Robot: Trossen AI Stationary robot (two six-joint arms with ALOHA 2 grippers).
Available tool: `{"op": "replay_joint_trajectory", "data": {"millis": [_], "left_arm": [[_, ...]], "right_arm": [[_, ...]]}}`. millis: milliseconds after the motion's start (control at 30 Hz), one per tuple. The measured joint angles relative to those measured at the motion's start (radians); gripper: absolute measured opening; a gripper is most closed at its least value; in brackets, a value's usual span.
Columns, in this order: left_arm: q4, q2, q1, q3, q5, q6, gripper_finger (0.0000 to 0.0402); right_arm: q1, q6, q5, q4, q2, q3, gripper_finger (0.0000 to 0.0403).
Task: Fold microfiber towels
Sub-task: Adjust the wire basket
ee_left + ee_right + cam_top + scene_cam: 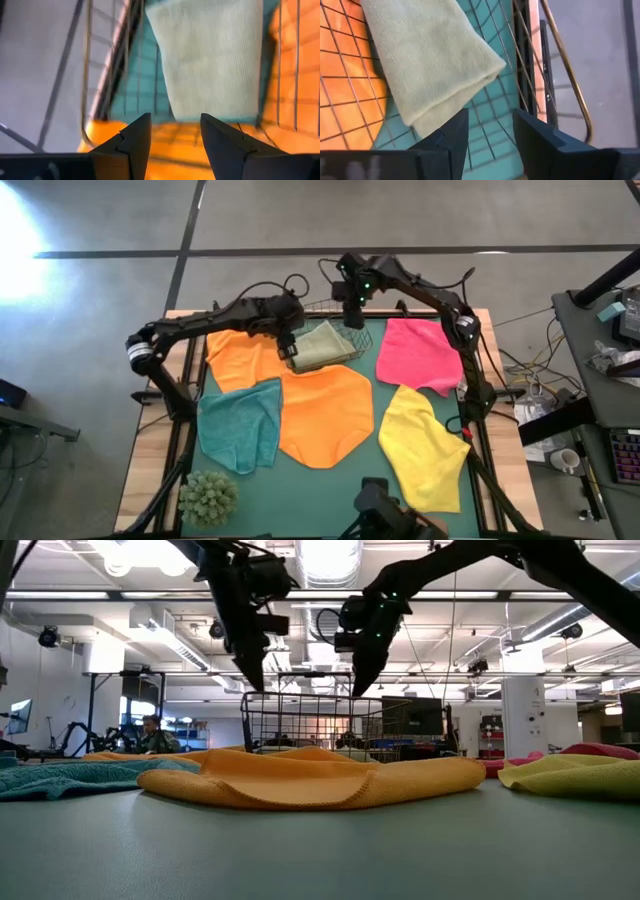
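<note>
A folded pale olive-green towel lies flat on the floor of the wire basket at the table's far middle. My left gripper hangs open above the towel's left end, touching nothing. My right gripper hangs open above its far right end, also with nothing between its fingers. In the low view both grippers hang just above the basket's rim. Spread flat on the table are two orange towels, a teal one, a pink one and a yellow one.
A green spiky plant ball sits at the near left corner. The basket's wire walls rise around the olive towel, and orange cloth shows through its grid. The table's far edge runs just behind the basket.
</note>
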Motion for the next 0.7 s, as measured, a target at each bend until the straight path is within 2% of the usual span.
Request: {"op": "replay_joint_trajectory", "data": {"millis": [400,700], "left_arm": [[-0.022,-0.182,-0.002,-0.172,0.000,-0.262,0.0155],[0.033,-0.174,0.004,-0.326,0.000,-0.327,0.0155]], "right_arm": [[-0.145,0.059,-0.006,-0.113,-0.007,0.025,0.0101],[-0.172,0.087,-0.061,-0.115,-0.007,-0.029,0.0029]]}}
